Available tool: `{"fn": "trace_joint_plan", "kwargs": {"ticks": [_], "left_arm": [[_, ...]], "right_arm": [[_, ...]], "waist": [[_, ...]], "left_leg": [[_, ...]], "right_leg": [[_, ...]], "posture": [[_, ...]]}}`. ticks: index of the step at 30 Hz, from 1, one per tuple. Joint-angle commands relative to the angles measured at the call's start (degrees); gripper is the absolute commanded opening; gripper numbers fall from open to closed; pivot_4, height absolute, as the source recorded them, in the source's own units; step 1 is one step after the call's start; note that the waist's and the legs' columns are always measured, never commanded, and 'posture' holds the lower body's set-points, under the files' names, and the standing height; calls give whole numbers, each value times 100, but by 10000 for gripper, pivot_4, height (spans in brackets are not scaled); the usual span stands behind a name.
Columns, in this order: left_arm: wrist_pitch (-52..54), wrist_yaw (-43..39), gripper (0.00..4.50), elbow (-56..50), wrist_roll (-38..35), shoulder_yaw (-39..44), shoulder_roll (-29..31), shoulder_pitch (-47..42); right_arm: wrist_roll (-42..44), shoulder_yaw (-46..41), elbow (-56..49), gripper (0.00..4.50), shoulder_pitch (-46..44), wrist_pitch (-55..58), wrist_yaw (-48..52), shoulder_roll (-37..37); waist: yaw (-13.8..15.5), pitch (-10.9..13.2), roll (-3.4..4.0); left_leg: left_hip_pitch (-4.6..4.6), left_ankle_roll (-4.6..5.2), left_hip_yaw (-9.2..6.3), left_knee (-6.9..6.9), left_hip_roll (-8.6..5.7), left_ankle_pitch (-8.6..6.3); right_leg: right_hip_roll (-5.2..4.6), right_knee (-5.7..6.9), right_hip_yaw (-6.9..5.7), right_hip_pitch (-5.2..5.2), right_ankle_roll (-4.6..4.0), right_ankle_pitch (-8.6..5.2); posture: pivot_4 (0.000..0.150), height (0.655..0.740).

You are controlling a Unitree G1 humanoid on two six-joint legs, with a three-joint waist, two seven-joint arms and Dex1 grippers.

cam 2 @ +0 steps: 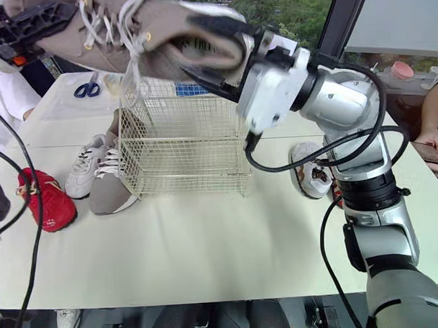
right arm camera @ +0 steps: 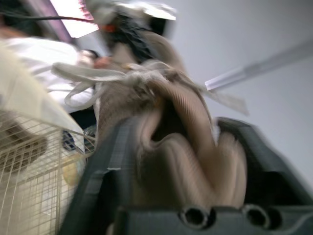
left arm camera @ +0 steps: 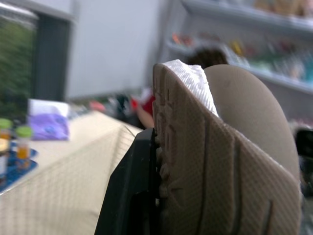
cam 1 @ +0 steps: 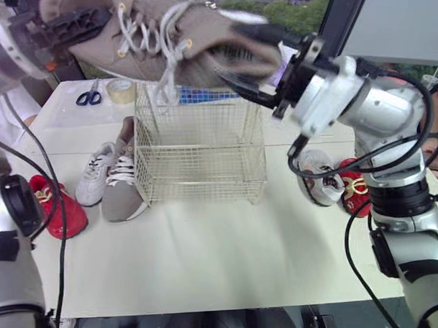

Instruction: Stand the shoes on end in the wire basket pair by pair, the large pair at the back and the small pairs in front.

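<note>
Above wire basket (cam 1: 204,164): tan shoe (cam 1: 200,28) clamped by left claw (cam 1: 77,26), right claw (cam 1: 251,62); laces (cam 1: 165,72) hang to rim.

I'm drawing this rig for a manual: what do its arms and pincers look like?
Both arms are rounded silver-grey shells, right arm and left arm, with black joint bands. Loose black cables loop outside them. Each pincer has two black fingers, as on the right pincer.
</note>
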Motion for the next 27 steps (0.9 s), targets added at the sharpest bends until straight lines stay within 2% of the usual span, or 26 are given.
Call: {"fn": "trace_joint_plan", "kwargs": {"ticks": [1, 4, 7, 9, 12, 16, 20, 27], "left_arm": [[-244, 1592, 6319, -1160, -897, 1610, -356, 317], [-62, 3345, 6319, -2754, -2075, 2846, -1389, 848], [-204, 4589, 6319, -3762, -3009, 3328, -2284, 1137], [-342, 5167, 6319, -4268, -3514, 3391, -2779, 1349], [-437, 5749, 6319, -4786, -4335, 3227, -3475, 1751], [-450, 6137, 6319, -5146, -5006, 2798, -3865, 2233], [-517, 6287, 6319, -5243, -5370, 2432, -3951, 2558], [-580, 6202, 6319, -5193, -5663, 1904, -3898, 2984]], "right_arm": [[1609, -900, -801, 44819, 85, 1937, -1112, 564], [3832, -1507, -1163, 44819, -200, 3537, -2669, 1490], [5087, -1677, -1077, 44819, -266, 4284, -3081, 1902], [5587, -1638, -884, 44819, -343, 4547, -3105, 2100], [5653, -1514, -268, 44819, -664, 4467, -2836, 2436], [5415, -1306, 298, 44819, -935, 4360, -2264, 2568], [5286, -1139, 522, 44819, -1056, 4252, -1849, 2687], [5201, -1085, 618, 44819, -1275, 4168, -1718, 2961]], "waist": [[-7, -1, -1], [-14, -1, -2], [-25, -5, -4], [-23, -6, -5], [-23, -7, -4], [-9, -8, -8], [-16, -9, -9], [-25, -9, -8]], "left_leg": [[0, 0, 0, -3, 1, 0], [-8, -5, -1, -7, 3, 3], [-12, -7, -2, -8, 4, 4], [-10, -7, -1, -8, 3, 4], [-8, -8, 1, -4, 2, 5], [-6, -2, 0, 2, 1, 9], [-7, -2, 1, 3, -1, 10], [-7, -5, 1, 0, 0, 11]], "right_leg": [[-1, 0, 2, 9, 1, 3], [-1, 12, 2, -5, 2, 4], [1, 15, 2, -13, 2, 5], [0, 14, 2, -8, 4, 6], [1, 19, 2, -6, 3, 9], [4, 23, 2, -3, 3, 21], [4, 21, 2, -1, 6, 23], [6, 22, 2, -6, 6, 23]], "posture": [[1500, 7358], [1500, 7358], [1500, 7358], [1500, 7358], [1500, 7358], [1500, 7358], [1500, 7358], [1500, 7358]]}}
